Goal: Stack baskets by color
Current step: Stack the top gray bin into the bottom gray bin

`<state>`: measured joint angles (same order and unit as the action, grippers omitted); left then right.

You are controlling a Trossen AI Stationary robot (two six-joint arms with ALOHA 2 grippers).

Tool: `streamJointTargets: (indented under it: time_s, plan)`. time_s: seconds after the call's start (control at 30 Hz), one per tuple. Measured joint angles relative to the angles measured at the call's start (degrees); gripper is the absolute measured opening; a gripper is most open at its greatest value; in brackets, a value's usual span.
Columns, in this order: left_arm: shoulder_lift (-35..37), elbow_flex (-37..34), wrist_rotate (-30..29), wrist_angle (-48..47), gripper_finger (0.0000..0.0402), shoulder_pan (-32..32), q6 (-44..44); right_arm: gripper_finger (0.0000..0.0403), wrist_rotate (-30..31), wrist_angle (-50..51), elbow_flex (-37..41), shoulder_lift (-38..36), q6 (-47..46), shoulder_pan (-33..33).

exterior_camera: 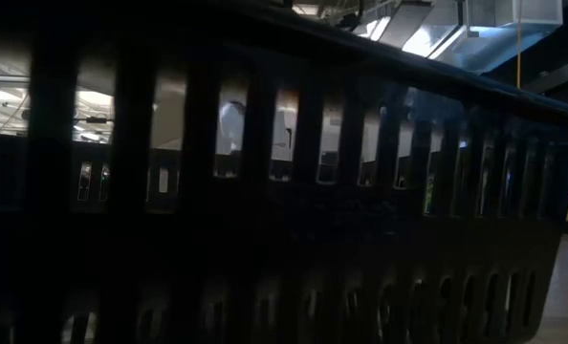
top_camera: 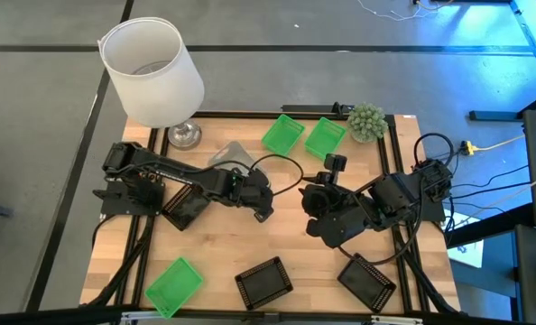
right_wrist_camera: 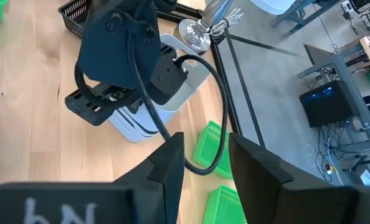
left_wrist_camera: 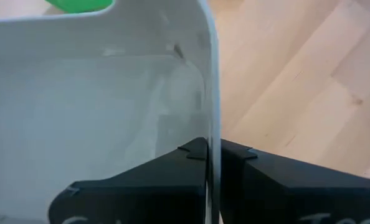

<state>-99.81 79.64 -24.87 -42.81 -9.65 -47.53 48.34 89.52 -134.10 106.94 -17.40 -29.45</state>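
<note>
**Baskets mostly unstacked; only the white ones gathered**

Baskets of one colour alone had been brought together: the white baskets were seen nested in a pile near the lamp base, though how many lay in it could not be told. The task was judged to be at an early stage.

The green baskets were not stacked. Two lay side by side at the far edge, and the third lay well apart at the near left corner. The black baskets were likewise scattered: one under the left arm, one at the near edge and one at the near right. Green and black were both judged left to do.

The left gripper was clamped on the thin side wall of a white basket, at the pile. The right gripper was held over the middle of the table with its fingers parted and nothing between them.

The work was laid out on a pale wooden table with a dark frame. A lamp with a white shade stood at its far left corner, and a small green plant near its far right corner. Grey floor, cables and equipment were seen around the table. The low view was almost wholly blocked by a black mesh wall; only dim lit patches of the room showed through its slots.
</note>
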Motion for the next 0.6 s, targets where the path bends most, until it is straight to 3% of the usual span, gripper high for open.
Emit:
streamJointTargets:
  time_s: [0.27, 0.6]
  plan:
    - [-0.3, 0.0, 4.7, -0.1, 0.0008, 1.7, 0.0, 0.0127, 0.0, -0.1, 0.0, 0.0, 1.0, 0.0]
    - [-0.5, 0.0, 7.5, -2.2, 0.0066, 3.3, 0.7, 0.0127, 0.0, -0.1, 0.0, 0.0, 1.2, 0.0]
